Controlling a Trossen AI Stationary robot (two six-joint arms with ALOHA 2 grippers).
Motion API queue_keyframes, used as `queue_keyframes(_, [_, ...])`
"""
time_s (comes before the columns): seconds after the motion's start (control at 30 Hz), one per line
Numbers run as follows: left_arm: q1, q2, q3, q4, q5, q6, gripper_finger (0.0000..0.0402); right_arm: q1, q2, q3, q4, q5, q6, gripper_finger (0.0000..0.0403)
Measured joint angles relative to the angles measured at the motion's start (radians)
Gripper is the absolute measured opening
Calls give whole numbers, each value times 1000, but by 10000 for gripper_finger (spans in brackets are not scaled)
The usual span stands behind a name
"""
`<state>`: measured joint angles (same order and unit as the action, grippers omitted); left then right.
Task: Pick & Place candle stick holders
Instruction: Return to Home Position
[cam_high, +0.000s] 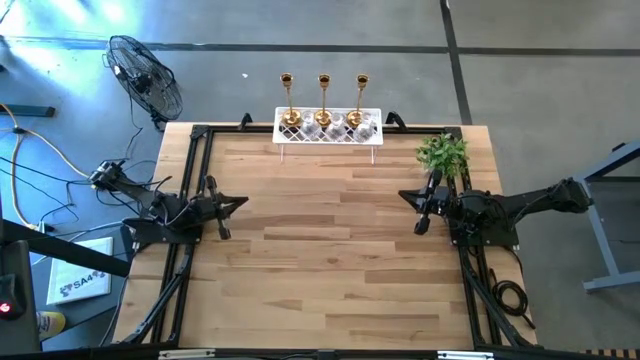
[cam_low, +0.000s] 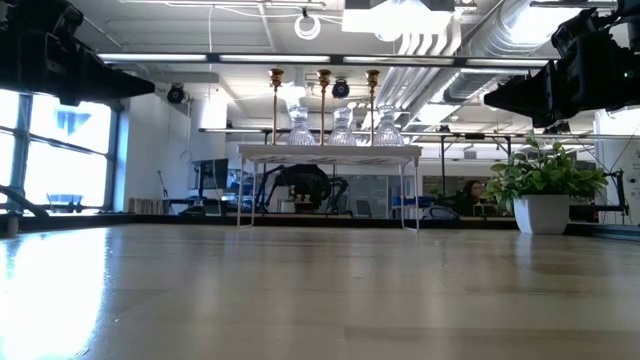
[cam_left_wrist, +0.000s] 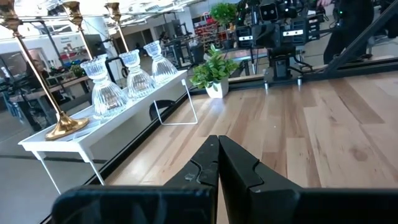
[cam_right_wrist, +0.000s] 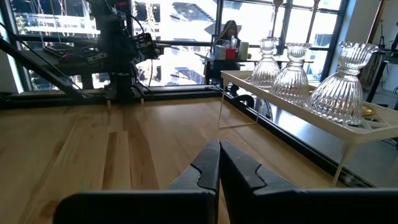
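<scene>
From above, the pale wooden table (cam_high: 330, 270) carries a white lattice rack (cam_high: 328, 137) at its far edge. On the rack stand three slim gold candle stick holders (cam_high: 323, 95), in a row beyond three clear ribbed glass stemmed holders (cam_high: 325, 124). A small green potted plant (cam_high: 443, 153) stands near the rack's right end. My left gripper (cam_high: 238, 203) and right gripper (cam_high: 404, 196) sit at opposite sides, well apart from the rack.

Table-level view: all six holders stand upright on the rack.

Both wrist views: each pair of jaws is pressed together, holding nothing.

Judgement: the gold holders look rigid, slippery and top-heavy, so I would take the stem low. The glass looks fragile, so I would grip its narrow neck gently.
</scene>
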<state>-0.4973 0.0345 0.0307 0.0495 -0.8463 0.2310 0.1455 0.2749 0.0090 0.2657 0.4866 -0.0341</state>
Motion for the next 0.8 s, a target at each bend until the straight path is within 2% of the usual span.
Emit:
queue_keyframes(0.33, [0, 0, 0, 0, 0, 0, 0, 0, 0, 0, 84, 0, 158, 7])
queue_keyframes(0.8, [0, 0, 1, 0, 1, 0, 0, 0, 0, 0, 83, 1, 52, 6])
